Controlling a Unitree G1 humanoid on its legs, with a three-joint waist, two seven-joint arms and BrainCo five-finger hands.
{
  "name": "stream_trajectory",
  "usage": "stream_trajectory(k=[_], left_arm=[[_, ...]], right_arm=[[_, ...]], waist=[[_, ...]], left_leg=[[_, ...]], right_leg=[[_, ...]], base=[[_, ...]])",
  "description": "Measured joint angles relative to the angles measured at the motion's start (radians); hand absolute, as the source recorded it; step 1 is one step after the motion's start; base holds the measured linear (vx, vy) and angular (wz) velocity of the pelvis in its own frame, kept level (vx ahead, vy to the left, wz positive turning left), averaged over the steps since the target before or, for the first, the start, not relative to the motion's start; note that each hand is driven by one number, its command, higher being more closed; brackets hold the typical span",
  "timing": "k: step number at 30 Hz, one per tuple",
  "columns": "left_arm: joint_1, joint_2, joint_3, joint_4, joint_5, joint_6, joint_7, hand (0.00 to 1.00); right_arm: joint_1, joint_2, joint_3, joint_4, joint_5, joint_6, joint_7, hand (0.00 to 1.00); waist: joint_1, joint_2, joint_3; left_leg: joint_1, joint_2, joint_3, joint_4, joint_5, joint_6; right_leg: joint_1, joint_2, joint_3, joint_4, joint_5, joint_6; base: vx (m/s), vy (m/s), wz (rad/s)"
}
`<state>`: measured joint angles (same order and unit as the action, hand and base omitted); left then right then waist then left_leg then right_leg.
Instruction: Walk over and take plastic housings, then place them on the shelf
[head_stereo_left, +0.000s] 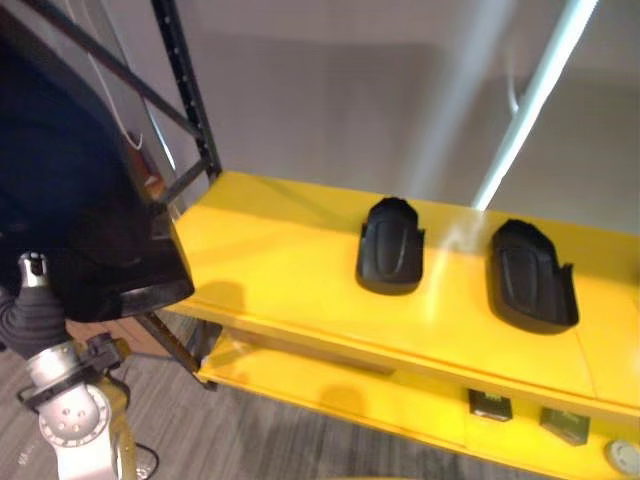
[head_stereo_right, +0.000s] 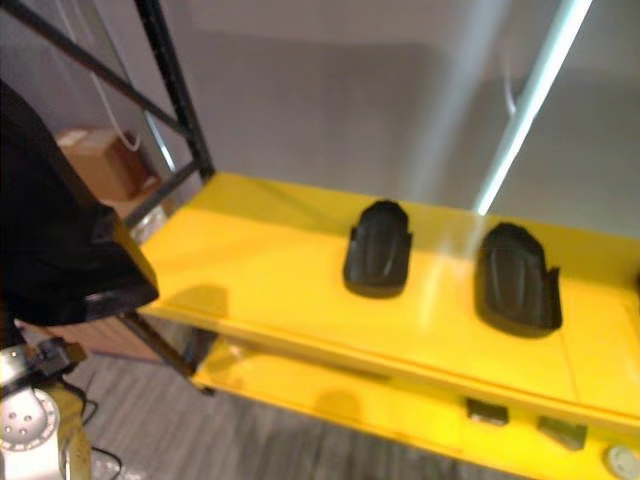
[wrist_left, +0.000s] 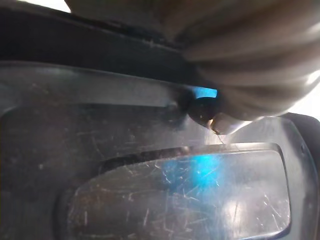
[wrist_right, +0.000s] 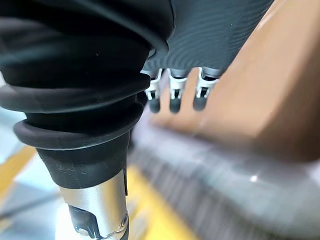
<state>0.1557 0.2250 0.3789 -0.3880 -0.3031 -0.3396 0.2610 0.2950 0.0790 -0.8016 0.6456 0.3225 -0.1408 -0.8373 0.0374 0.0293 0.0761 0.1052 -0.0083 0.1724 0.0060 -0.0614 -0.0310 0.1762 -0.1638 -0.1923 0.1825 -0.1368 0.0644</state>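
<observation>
Housing work here turns on one gap. The held housing is a big black shape at the left of the eye views, over the left front corner of the yellow shelf. The bare stretch of shelf lies to its right and a little farther back, between it and the middle housing. The right housing lies beyond that, apart from the middle one. Both lie flat with their long axes running front to back across the shelf, so we judge ours should go down the same way, beside them and clear of the black post.

Our left hand is the nearer one and the one carrying. In its wrist view the fingers curl onto the housing's scuffed face, a dark tip pressed at a rim, so we read a firm grip. The left eye view shows the thumb of that grip in front of the housing itself.

Our right hand shows in its own wrist view with its fingers hanging loose and holding nothing, over the floor by a brown surface.
</observation>
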Motion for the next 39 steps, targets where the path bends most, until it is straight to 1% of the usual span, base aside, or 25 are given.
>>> stream_trajectory(k=[2, 5, 6, 7, 8, 10, 11, 13, 14, 15, 17, 19, 21, 24, 26, 27, 29, 30, 31, 32, 33, 35, 37, 38, 39], left_arm=[[-0.016, 0.000, -0.028, 0.002, -0.004, 0.011, -0.001, 1.00], [-0.046, 0.000, -0.035, 0.013, -0.006, 0.008, 0.009, 1.00], [-0.070, 0.001, -0.036, 0.033, -0.014, -0.013, 0.041, 1.00], [-0.078, 0.001, -0.037, 0.046, -0.015, -0.022, 0.049, 1.00], [-0.086, -0.002, -0.038, 0.062, -0.015, -0.028, 0.054, 1.00], [-0.097, -0.021, -0.050, 0.113, -0.025, -0.029, 0.079, 1.00], [-0.097, -0.029, -0.049, 0.119, -0.038, -0.029, 0.086, 1.00], [-0.119, -0.038, -0.049, 0.119, -0.045, -0.038, 0.114, 1.00], [-0.146, -0.038, -0.048, 0.119, -0.045, -0.039, 0.121, 1.00], [-0.160, -0.038, -0.048, 0.119, -0.045, -0.039, 0.125, 1.00], [-0.205, -0.035, -0.046, 0.119, -0.043, -0.046, 0.143, 1.00], [-0.231, -0.034, -0.046, 0.129, -0.043, -0.061, 0.160, 1.00], [-0.246, -0.021, -0.044, 0.147, -0.041, -0.065, 0.172, 1.00], [-0.310, 0.061, -0.044, 0.209, -0.041, -0.048, 0.172, 1.00], [-0.370, 0.158, -0.042, 0.259, -0.050, 0.019, 0.136, 1.00], [-0.387, 0.189, -0.041, 0.276, -0.051, 0.044, 0.125, 1.00], [-0.458, 0.304, -0.040, 0.380, -0.072, 0.129, 0.093, 1.00], [-0.475, 0.328, -0.039, 0.407, -0.085, 0.152, 0.085, 1.00], [-0.514, 0.370, -0.037, 0.461, -0.093, 0.195, 0.073, 1.00], [-0.537, 0.393, -0.037, 0.488, -0.093, 0.214, 0.067, 1.00], [-0.604, 0.447, -0.038, 0.562, -0.115, 0.262, 0.041, 1.00], [-0.645, 0.482, -0.040, 0.609, -0.123, 0.294, 0.035, 1.00], [-0.713, 0.534, -0.044, 0.690, -0.141, 0.343, 0.019, 1.00], [-0.736, 0.554, -0.050, 0.724, -0.173, 0.382, -0.002, 1.00], [-0.747, 0.557, -0.052, 0.738, -0.178, 0.403, -0.008, 1.00]], right_arm=[[-0.010, -0.006, 0.008, 0.002, 0.000, -0.009, -0.025, 0.00], [-0.069, -0.013, 0.029, 0.002, 0.010, -0.016, -0.053, 0.00], [-0.136, -0.034, 0.047, 0.001, 0.054, -0.027, -0.033, 0.00], [-0.151, -0.041, 0.050, 0.001, 0.065, -0.031, -0.015, 0.00], [-0.165, -0.049, 0.050, 0.001, 0.072, -0.032, 0.000, 0.00], [-0.174, -0.082, 0.053, 0.001, 0.097, -0.047, 0.097, 0.00], [-0.173, -0.091, 0.059, 0.001, 0.097, -0.055, 0.121, 0.00], [-0.172, -0.102, 0.093, 0.001, 0.094, -0.089, 0.230, 0.00], [-0.173, -0.106, 0.122, -0.001, 0.078, -0.101, 0.279, 0.00], [-0.176, -0.108, 0.139, -0.003, 0.060, -0.104, 0.300, 0.00], [-0.197, -0.120, 0.208, -0.015, 0.002, -0.130, 0.386, 0.00], [-0.211, -0.139, 0.251, -0.024, -0.043, -0.138, 0.434, 0.00], [-0.230, -0.168, 0.293, -0.026, -0.067, -0.139, 0.474, 0.00], [-0.254, -0.217, 0.343, -0.044, -0.103, -0.139, 0.525, 0.00], [-0.254, -0.252, 0.368, -0.044, -0.111, -0.137, 0.544, 0.00], [-0.254, -0.259, 0.372, -0.043, -0.112, -0.137, 0.551, 0.00], [-0.252, -0.283, 0.375, -0.040, -0.126, -0.132, 0.562, 0.00], [-0.251, -0.289, 0.374, -0.040, -0.131, -0.130, 0.568, 0.00], [-0.250, -0.302, 0.374, -0.040, -0.135, -0.123, 0.579, 0.00], [-0.250, -0.310, 0.374, -0.040, -0.140, -0.120, 0.581, 0.00], [-0.250, -0.330, 0.374, -0.039, -0.140, -0.118, 0.600, 0.00], [-0.250, -0.339, 0.374, -0.038, -0.140, -0.118, 0.609, 0.00], [-0.250, -0.350, 0.373, -0.032, -0.140, -0.117, 0.629, 0.00], [-0.250, -0.352, 0.373, -0.023, -0.140, -0.116, 0.643, 0.00], [-0.250, -0.352, 0.373, -0.017, -0.141, -0.115, 0.646, 0.00]], waist=[[-0.006, 0.015, 0.009], [-0.008, 0.019, 0.037], [0.001, 0.006, 0.091], [0.002, 0.000, 0.107], [0.000, 0.000, 0.122], [-0.008, 0.017, 0.151], [-0.014, 0.021, 0.153], [-0.025, 0.027, 0.154], [-0.026, 0.028, 0.160], [-0.025, 0.029, 0.168], [-0.025, 0.029, 0.206], [-0.024, 0.025, 0.231], [-0.021, 0.024, 0.237], [-0.021, 0.026, 0.272], [-0.022, 0.026, 0.275], [-0.023, 0.027, 0.275], [-0.030, 0.029, 0.276], [-0.032, 0.029, 0.277], [-0.035, 0.029, 0.283], [-0.035, 0.028, 0.292], [-0.037, 0.027, 0.317], [-0.037, 0.025, 0.329], [-0.040, 0.021, 0.344], [-0.043, 0.020, 0.347], [-0.044, 0.020, 0.347]], left_leg=[[-0.034, 0.015, 0.008, 0.034, -0.016, 0.001], [-0.132, 0.026, 0.031, 0.091, -0.030, -0.005], [-0.177, 0.022, 0.060, 0.108, -0.027, -0.005], [-0.185, 0.017, 0.068, 0.105, -0.020, -0.004], [-0.193, 0.016, 0.073, 0.106, -0.014, -0.002], [-0.198, 0.022, 0.085, 0.092, 0.004, 0.001], [-0.201, 0.022, 0.086, 0.087, 0.008, 0.001], [-0.231, 0.022, 0.085, 0.088, 0.021, 0.003], [-0.245, 0.022, 0.085, 0.090, 0.029, 0.006], [-0.247, 0.022, 0.085, 0.090, 0.030, 0.006], [-0.247, 0.021, 0.088, 0.091, 0.030, 0.006], [-0.249, 0.012, 0.089, 0.091, 0.030, 0.006], [-0.267, 0.011, 0.094, 0.091, 0.032, 0.003], [-0.274, 0.019, 0.096, 0.089, 0.037, -0.004], [-0.274, 0.021, 0.101, 0.079, 0.040, -0.006], [-0.272, 0.021, 0.102, 0.073, 0.042, -0.005], [-0.269, 0.021, 0.108, 0.073, 0.042, -0.005], [-0.269, 0.021, 0.109, 0.073, 0.042, -0.005], [-0.266, 0.022, 0.109, 0.074, 0.042, -0.005], [-0.264, 0.022, 0.110, 0.075, 0.042, -0.005], [-0.264, 0.024, 0.110, 0.078, 0.042, -0.005], [-0.269, 0.026, 0.110, 0.081, 0.042, -0.005], [-0.283, 0.028, 0.111, 0.093, 0.042, -0.005], [-0.283, 0.028, 0.111, 0.093, 0.042, -0.005], [-0.283, 0.028, 0.111, 0.094, 0.042, -0.005]], right_leg=[[-0.041, 0.008, 0.018, 0.029, -0.001, -0.001], [-0.146, 0.006, 0.042, 0.076, -0.017, 0.000], [-0.200, -0.004, 0.065, 0.081, -0.042, 0.013], [-0.212, -0.011, 0.064, 0.077, -0.052, 0.020], [-0.216, -0.013, 0.064, 0.069, -0.056, 0.028], [-0.233, -0.010, 0.063, 0.073, -0.053, 0.029], [-0.240, -0.010, 0.064, 0.076, -0.053, 0.028], [-0.277, -0.010, 0.064, 0.090, -0.055, 0.026], [-0.295, -0.010, 0.065, 0.099, -0.055, 0.025], [-0.300, -0.011, 0.065, 0.106, -0.057, 0.023], [-0.322, -0.015, 0.068, 0.147, -0.071, 0.015], [-0.342, -0.025, 0.071, 0.182, -0.094, 0.016], [-0.377, -0.026, 0.083, 0.209, -0.106, 0.014], [-0.391, -0.020, 0.084, 0.219, -0.107, 0.012], [-0.403, -0.017, 0.086, 0.226, -0.107, 0.011], [-0.404, -0.017, 0.086, 0.226, -0.107, 0.011], [-0.405, -0.017, 0.088, 0.228, -0.107, 0.011], [-0.405, -0.017, 0.088, 0.228, -0.107, 0.011], [-0.405, -0.017, 0.089, 0.231, -0.107, 0.011], [-0.405, -0.017, 0.089, 0.235, -0.107, 0.011], [-0.407, -0.016, 0.089, 0.243, -0.107, 0.011], [-0.412, -0.015, 0.090, 0.246, -0.107, 0.011], [-0.423, -0.014, 0.094, 0.252, -0.107, 0.011], [-0.424, -0.014, 0.094, 0.253, -0.107, 0.011], [-0.424, -0.013, 0.094, 0.253, -0.107, 0.011]], base=[[-0.10, -0.035, -0.26], [-0.18, -0.033, -0.23], [-0.19, -0.045, -0.40], [-0.18, -0.053, -0.35], [-0.11, -0.051, -0.11], [-0.09, -0.048, -0.04], [0.00, 0.000, 0.00], [0.02, -0.025, 0.05], [0.04, -0.019, 0.05], [0.05, -0.015, 0.01], [0.00, 0.000, 0.00], [0.00, 0.000, 0.00], [0.01, -0.020, -0.02], [0.02, -0.044, -0.02], [0.03, -0.026, -0.04], [0.04, -0.015, -0.06], [0.04, -0.010, -0.06], [0.03, -0.008, -0.05], [0.02, -0.007, -0.04], [0.00, 0.000, 0.00], [0.00, 0.000, 0.00], [0.00, 0.000, 0.00], [0.00, 0.000, 0.00], [0.00, 0.000, 0.00], [0.00, 0.000, 0.00]])
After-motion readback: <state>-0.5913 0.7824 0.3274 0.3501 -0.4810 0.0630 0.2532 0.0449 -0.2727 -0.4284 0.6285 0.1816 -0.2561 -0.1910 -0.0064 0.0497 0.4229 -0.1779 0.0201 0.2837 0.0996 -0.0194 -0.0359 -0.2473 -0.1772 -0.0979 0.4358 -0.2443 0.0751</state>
